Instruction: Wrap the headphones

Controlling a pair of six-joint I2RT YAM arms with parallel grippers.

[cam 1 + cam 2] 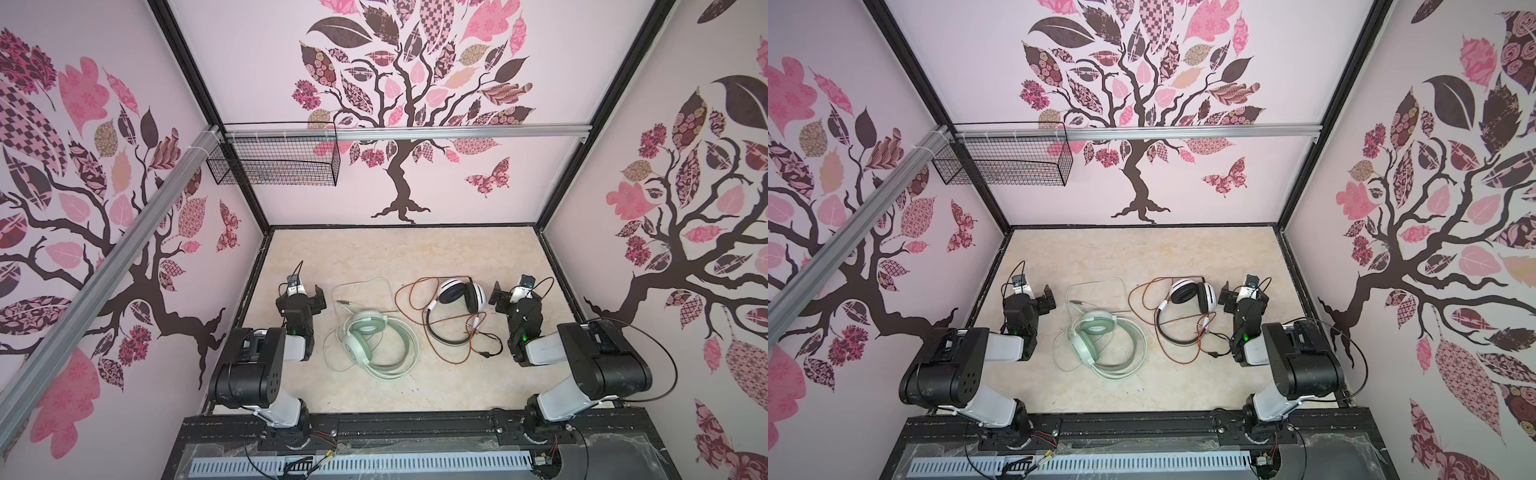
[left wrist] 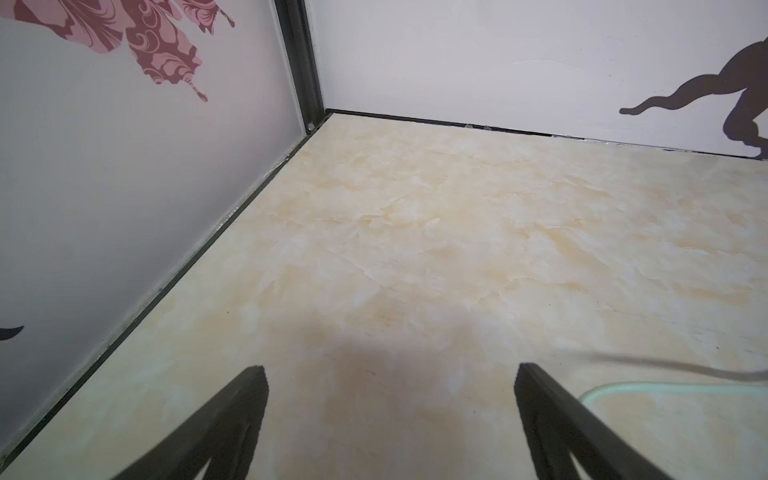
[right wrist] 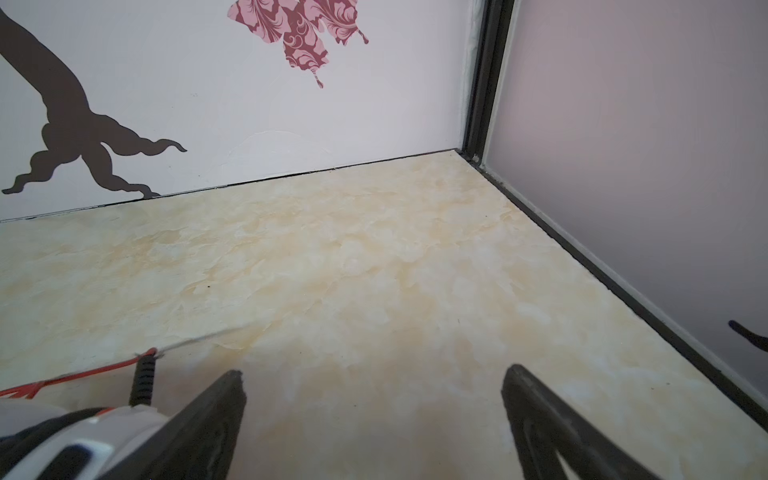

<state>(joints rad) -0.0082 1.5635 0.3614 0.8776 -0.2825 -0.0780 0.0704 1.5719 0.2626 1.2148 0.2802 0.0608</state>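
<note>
Left gripper [image 2: 390,370] and right gripper [image 3: 374,370] are standing wide open, empty. I am seeing mint-green headphones [image 1: 357,353] lying between them, nearer the left, and white-and-black headphones [image 1: 453,291] just beside the right.

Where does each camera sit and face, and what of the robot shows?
Both top views: high over the base, looking down and forward; table, green headphones, white headphones, left arm, right arm.
Left wrist: low, facing the far left corner; open jaws, green cable.
Right wrist: low, facing the far right corner; open jaws, white headphones, red cable.
Wrist views share: tree trunk.
</note>
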